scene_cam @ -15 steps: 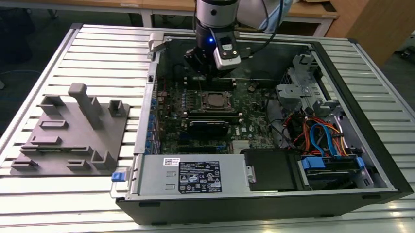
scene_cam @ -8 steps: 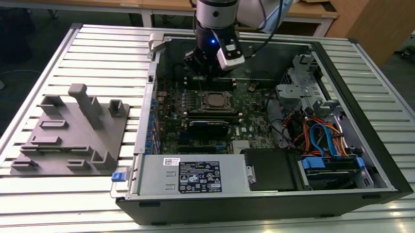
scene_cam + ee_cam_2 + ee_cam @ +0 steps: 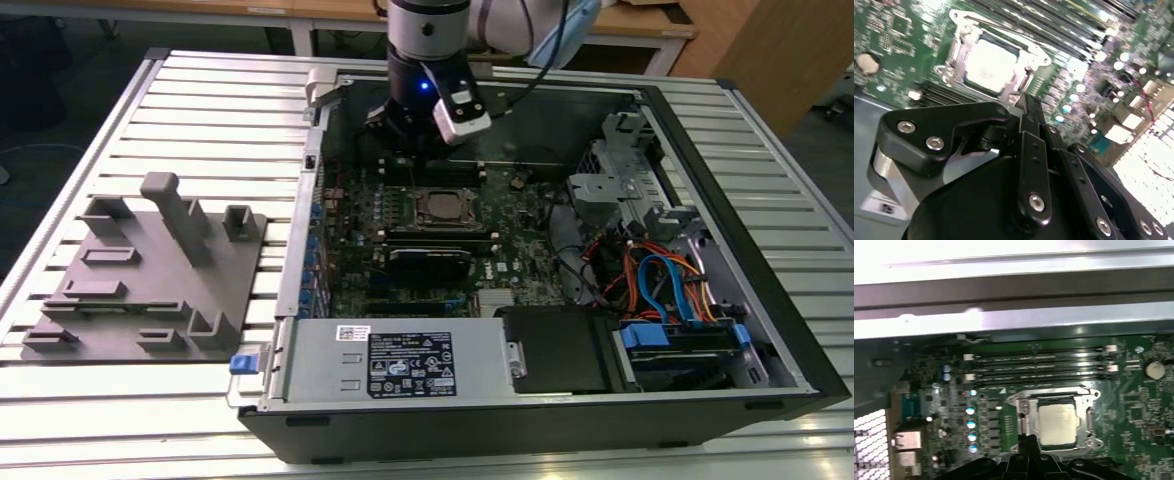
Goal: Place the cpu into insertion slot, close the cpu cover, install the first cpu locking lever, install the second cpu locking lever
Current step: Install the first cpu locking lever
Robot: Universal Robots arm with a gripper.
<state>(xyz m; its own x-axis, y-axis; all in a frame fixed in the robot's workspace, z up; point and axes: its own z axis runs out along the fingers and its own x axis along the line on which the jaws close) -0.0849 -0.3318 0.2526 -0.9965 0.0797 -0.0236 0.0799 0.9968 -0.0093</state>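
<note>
The end effector (image 3: 1029, 103), clenched empty probably for pushing, hangs with the cover (image 3: 957, 54) just ahead, pinning the cpu (image 3: 988, 65) down.

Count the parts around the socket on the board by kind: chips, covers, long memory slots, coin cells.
cpu: 1
cpu cover: 1
long memory slots: 4
coin cell: 1
Total: 7

open black computer case (image 3: 534, 425) on slatted metal table (image 3: 214, 110); grey moulded fixture (image 3: 134, 290) beside case, exterior view's left.
</note>
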